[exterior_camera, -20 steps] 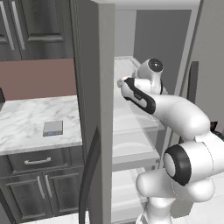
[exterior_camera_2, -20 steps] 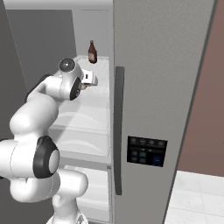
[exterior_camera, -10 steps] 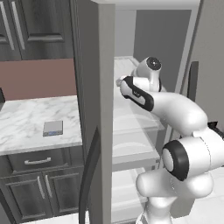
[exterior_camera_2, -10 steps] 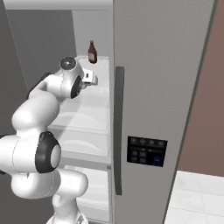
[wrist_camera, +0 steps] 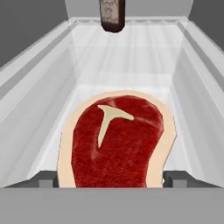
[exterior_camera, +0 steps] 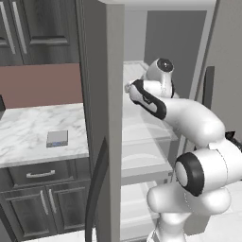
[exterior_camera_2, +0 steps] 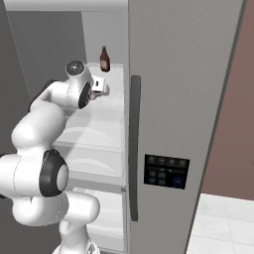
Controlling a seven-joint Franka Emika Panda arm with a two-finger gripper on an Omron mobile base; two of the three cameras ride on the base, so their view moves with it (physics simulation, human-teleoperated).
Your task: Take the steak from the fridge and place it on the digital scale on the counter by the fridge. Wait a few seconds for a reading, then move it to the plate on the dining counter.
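White fridge shelf under steak

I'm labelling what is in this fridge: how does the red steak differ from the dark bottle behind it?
The oval red steak with a tan fatty rim is held between the gripper's fingers above the white shelf, while the dark brown labelled bottle stands upright. The steak is near the front, close to the camera on the hand; the bottle stands at the back. The steak is broad and low, the bottle narrow and tall. Only the bottle rests on the fridge shelf.
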